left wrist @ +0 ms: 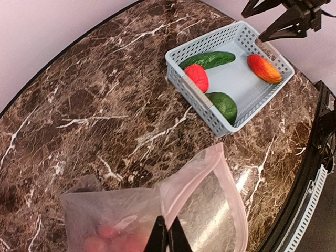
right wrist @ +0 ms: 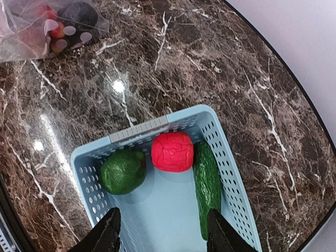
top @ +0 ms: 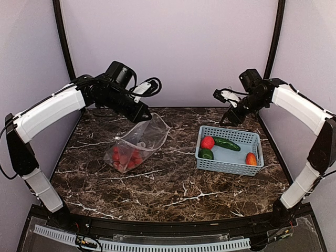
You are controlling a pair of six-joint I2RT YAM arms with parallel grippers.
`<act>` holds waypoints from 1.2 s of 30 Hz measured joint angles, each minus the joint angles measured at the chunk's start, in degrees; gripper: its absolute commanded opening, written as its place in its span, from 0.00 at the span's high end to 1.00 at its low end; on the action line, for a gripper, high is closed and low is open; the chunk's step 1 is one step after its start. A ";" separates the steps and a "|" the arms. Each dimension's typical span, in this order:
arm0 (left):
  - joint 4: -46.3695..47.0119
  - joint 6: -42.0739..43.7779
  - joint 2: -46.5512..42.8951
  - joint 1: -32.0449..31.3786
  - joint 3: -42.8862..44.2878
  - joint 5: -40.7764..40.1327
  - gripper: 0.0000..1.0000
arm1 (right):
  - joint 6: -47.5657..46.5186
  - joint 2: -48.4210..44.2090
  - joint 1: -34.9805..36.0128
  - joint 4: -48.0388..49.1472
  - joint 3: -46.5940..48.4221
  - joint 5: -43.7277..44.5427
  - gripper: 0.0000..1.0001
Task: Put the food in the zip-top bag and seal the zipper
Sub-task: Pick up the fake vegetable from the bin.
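The clear zip-top bag (top: 149,137) lies on the table left of centre, mouth lifted towards the basket. Several red-pink strawberries (top: 126,156) sit in its bottom. My left gripper (top: 143,116) is shut on the bag's mouth edge, pinching the pinkish zipper strip (left wrist: 231,184), which curves open. A red round piece (top: 207,142), a cucumber (top: 227,144), a green avocado-like piece (top: 206,154) and an orange-red piece (top: 251,158) lie in the blue basket (top: 224,167). My right gripper (top: 226,119) hangs open and empty above the basket's far left corner.
The blue basket (right wrist: 139,131) stands right of centre on the dark marble table (top: 173,184). Pale walls close off the back and both sides. The table's black front rim (left wrist: 310,173) runs near the bag mouth in the left wrist view.
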 measured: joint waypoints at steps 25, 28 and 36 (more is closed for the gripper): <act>35.30 -9.81 -17.92 0.00 -30.82 2.82 0.99 | -1.73 12.24 -6.88 -3.34 -2.19 4.09 0.53; 35.56 -9.79 -17.94 0.00 -30.97 2.43 0.99 | -1.99 14.99 -8.07 -3.21 -0.96 5.09 0.53; 36.20 -9.75 -18.03 0.00 -31.47 1.51 0.99 | -3.48 15.82 -10.99 -2.21 -2.25 7.76 0.53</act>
